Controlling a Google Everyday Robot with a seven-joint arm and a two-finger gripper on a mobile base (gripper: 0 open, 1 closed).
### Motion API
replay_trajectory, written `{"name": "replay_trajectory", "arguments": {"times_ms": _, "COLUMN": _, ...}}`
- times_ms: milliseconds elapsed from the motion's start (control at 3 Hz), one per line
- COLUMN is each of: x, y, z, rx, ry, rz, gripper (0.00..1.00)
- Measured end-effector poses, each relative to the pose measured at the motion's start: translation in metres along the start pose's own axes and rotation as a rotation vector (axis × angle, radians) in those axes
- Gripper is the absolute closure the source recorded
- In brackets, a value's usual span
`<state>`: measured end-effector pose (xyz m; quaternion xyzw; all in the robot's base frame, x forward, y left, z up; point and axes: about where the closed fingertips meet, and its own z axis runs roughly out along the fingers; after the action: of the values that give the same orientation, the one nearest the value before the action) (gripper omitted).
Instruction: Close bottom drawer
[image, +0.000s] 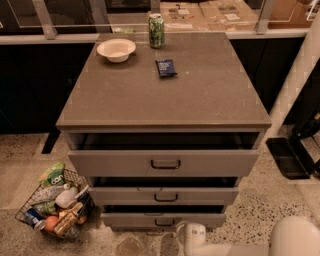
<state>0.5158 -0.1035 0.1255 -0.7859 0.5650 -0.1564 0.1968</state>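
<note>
The green can (156, 30) carries print too blurred to read. On top of the grey cabinet (200, 95) sit 1 can, 1 white bowl (116, 49) and 1 dark packet (166, 68). All 3 cabinet drawers stand pulled out, the bottom drawer (130, 220) lowest. The white gripper (194, 236) hangs just in front of that drawer; whether it is open or closed cannot be told.

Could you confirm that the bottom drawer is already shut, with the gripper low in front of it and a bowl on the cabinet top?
Not quite: the camera view shows the bottom drawer pulled out a little, a dark gap above its front. The gripper is low in front of it, and the bowl sits on the cabinet top.
</note>
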Motion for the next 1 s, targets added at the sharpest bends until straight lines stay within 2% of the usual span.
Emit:
{"name": "replay_trajectory", "arguments": {"times_ms": 333, "x": 0.0085, "y": -0.0321, "z": 0.0184, "rx": 0.026, "ry": -0.005, "rz": -0.040, "gripper": 1.00}}
{"name": "replay_trajectory", "arguments": {"times_ms": 667, "x": 0.0068, "y": -0.0322, "z": 0.0184, "rx": 0.030, "ry": -0.006, "rz": -0.047, "gripper": 1.00}}
{"name": "replay_trajectory", "arguments": {"times_ms": 1000, "x": 0.0064, "y": -0.0315, "z": 0.0181, "rx": 0.030, "ry": -0.006, "rz": -0.047, "gripper": 0.86}}
